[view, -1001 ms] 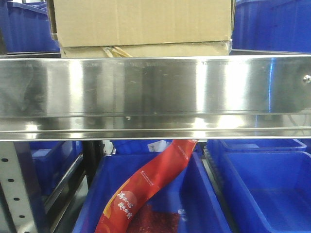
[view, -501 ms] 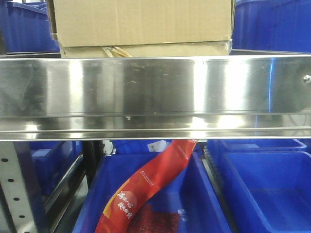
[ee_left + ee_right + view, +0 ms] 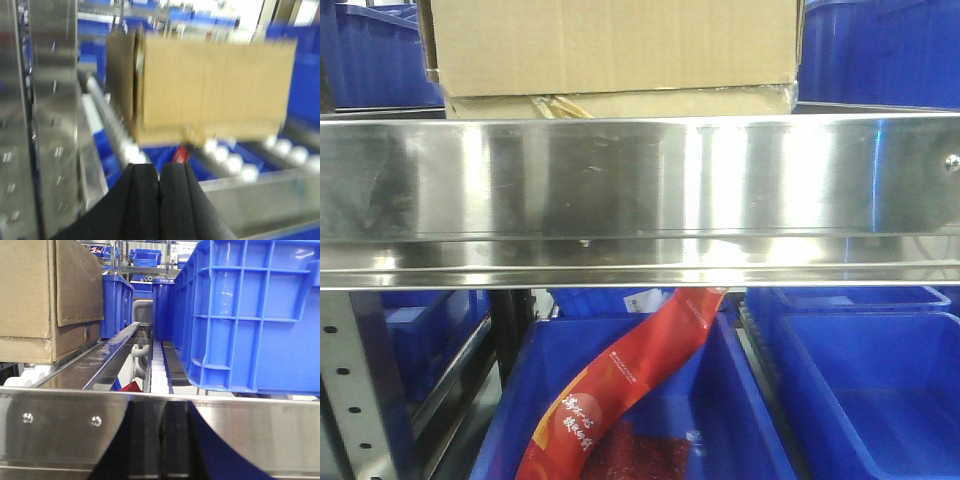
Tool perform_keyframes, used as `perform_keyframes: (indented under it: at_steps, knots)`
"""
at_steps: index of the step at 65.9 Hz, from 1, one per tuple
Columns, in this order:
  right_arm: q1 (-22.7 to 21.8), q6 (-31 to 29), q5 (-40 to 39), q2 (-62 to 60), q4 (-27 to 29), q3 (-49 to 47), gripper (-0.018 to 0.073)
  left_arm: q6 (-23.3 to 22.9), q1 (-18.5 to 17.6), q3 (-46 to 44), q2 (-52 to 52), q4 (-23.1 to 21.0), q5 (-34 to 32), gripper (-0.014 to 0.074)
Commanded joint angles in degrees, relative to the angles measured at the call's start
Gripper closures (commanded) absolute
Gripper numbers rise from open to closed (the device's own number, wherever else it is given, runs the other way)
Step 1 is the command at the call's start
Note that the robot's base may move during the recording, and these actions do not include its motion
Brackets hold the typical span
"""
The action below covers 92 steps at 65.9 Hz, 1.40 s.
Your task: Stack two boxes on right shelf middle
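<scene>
Two tan cardboard boxes sit stacked on the shelf behind its shiny steel front rail [image 3: 640, 190]. The upper box [image 3: 610, 40] rests on the lower box [image 3: 620, 102], of which only a thin strip shows. The blurred left wrist view has the stack [image 3: 210, 85] standing on rollers ahead of my left gripper [image 3: 160, 172], which is shut and empty, well short of it. In the right wrist view the upper box [image 3: 30, 290] and lower box [image 3: 25, 350] are at far left. My right gripper [image 3: 162, 407] is shut and empty, close against the rail [image 3: 60, 430].
A large blue bin [image 3: 250, 315] fills the shelf lane right of the boxes, with more blue bins [image 3: 115, 305] behind. Below the rail are blue bins [image 3: 880, 400] and a red printed bag [image 3: 630, 380]. A grey perforated upright [image 3: 345, 390] stands at lower left.
The boxes have not moved. Only the dark reflections on the steel rail have shifted slightly.
</scene>
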Motion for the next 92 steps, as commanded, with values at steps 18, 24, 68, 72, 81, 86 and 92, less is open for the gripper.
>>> perform_keyframes:
  at_steps: [18,24,68,72,81,86,92]
  knots:
    - [-0.39,-0.36,-1.29,-0.19,0.17,0.20,0.0722,21.22,14.83,15.48,-8.86,-17.23,-10.46,0.0689]
    - [-0.39,-0.36,-1.29,-0.19,0.17,0.20,0.0722,21.22,17.30,19.26,-10.06,-17.23,-16.30,0.0689]
    - [-0.39,-0.36,-1.29,-0.19,0.17,0.20,0.0722,20.93,21.36,20.36,-10.06,-17.13,-20.88,0.0689]
    - [-0.39,-0.36,-1.29,-0.19,0.17,0.20,0.0722,20.93,24.03,20.36,-10.06,-17.13,-20.88,0.0689]
    - [-0.39,-0.36,-1.29,-0.19,0.17,0.20,0.0722,20.93,26.74,20.36,-10.06,-17.13,-20.88,0.0689]
    - [-0.39,-0.36,-1.29,-0.19,0.17,0.20,0.0722,20.93,26.37,20.36,-10.06,-17.13,-20.88,0.0689]
    - [-0.39,-0.36,-1.29,-0.19,0.17,0.20,0.0722,20.93,25.04,20.36,-10.06,-17.13,-20.88,0.0689]
